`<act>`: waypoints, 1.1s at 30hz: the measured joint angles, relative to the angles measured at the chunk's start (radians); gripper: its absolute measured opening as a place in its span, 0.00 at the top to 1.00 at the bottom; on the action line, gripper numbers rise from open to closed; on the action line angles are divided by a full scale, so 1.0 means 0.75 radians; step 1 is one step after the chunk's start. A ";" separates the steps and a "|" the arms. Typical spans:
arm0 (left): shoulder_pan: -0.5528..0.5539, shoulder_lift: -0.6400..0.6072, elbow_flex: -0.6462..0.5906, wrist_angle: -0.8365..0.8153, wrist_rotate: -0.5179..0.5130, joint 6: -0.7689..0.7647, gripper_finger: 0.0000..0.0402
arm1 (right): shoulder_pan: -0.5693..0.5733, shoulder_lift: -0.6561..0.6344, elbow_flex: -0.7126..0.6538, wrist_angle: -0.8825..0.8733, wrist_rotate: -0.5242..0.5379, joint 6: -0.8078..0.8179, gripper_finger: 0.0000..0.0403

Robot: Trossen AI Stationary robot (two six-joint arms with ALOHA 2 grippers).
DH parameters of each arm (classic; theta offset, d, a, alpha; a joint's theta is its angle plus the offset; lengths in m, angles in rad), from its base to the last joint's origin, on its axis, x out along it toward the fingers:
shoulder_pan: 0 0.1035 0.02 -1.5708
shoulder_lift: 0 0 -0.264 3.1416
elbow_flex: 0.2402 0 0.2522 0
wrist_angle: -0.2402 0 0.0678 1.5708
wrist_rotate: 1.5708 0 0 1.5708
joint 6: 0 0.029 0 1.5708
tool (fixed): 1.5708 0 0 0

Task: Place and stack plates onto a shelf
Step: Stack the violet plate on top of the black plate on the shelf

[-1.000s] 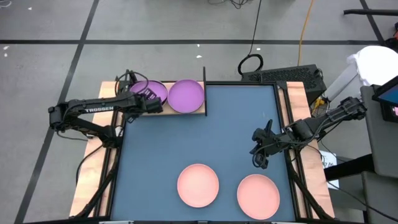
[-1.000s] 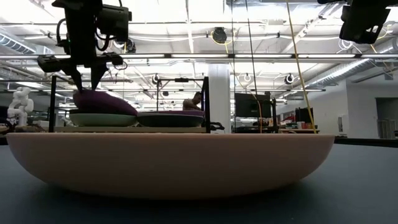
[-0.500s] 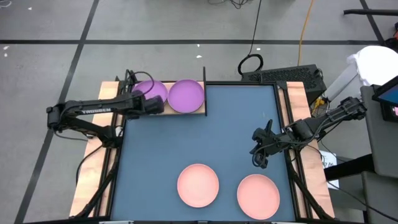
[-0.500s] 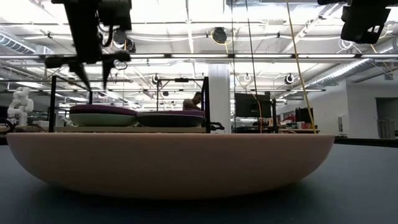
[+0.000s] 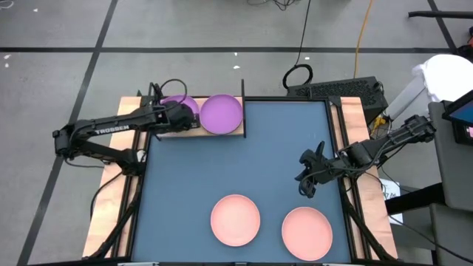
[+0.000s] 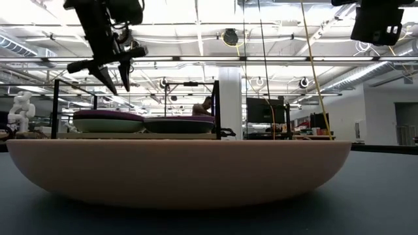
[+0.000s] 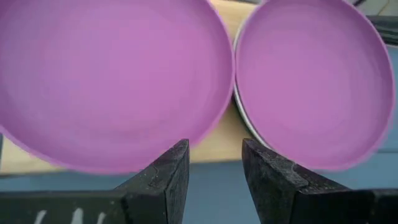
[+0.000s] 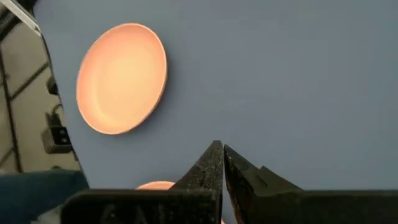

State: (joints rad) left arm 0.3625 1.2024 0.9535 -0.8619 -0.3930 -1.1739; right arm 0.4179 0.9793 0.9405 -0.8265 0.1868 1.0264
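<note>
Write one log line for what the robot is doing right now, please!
left gripper: fingers open, empty, above shelf | purple plates: on shelf | right gripper: fingers shut, waiting above mat | pink plates: on mat

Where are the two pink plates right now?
In the high view, both pink plates lie on the blue mat near its front edge: one at the middle, the other to its right, just in front of the right hand.

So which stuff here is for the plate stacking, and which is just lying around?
For the job:
- two purple plates on top of the stacks
- wooden shelf under them
- two pink plates waiting on the mat
- left gripper, open above the shelf

Just around:
- blue-grey mat
- black cable loop on the floor
</note>
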 joint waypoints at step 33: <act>-0.008 0.107 -0.007 -0.268 -0.031 -0.183 0.98 | 0.000 0.001 0.000 0.189 -0.248 0.129 1.00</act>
State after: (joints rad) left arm 0.3565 1.2827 0.9482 -1.0627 -0.4163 -1.3113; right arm 0.4179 0.9802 0.9405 -0.6846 0.0008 1.1234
